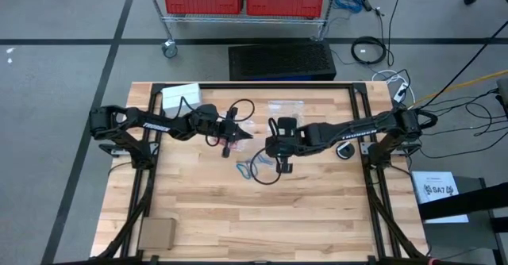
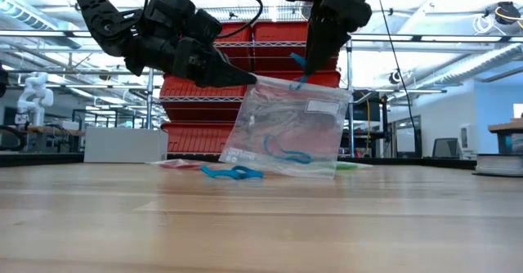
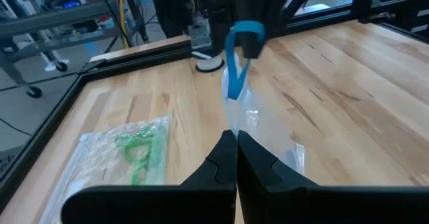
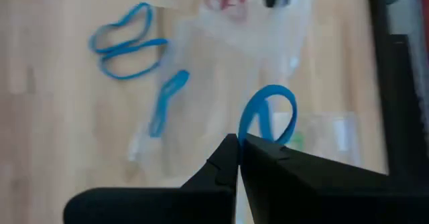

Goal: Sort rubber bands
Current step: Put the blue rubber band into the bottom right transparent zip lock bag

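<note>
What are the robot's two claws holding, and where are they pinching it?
The left gripper pinches the clear plastic bag at its top corner, lifting it. The right gripper pinches a blue rubber band at the bag's mouth.

One blue rubber band [image 4: 268, 117] hangs as a loop pinched in the closed right pincer [image 4: 238, 140] above the tabletop [image 2: 261, 224]. More blue rubber bands [image 2: 233, 172] lie flat there. Green rubber bands [image 3: 137, 150] sit inside a clear bag [image 3: 100, 167].
</note>
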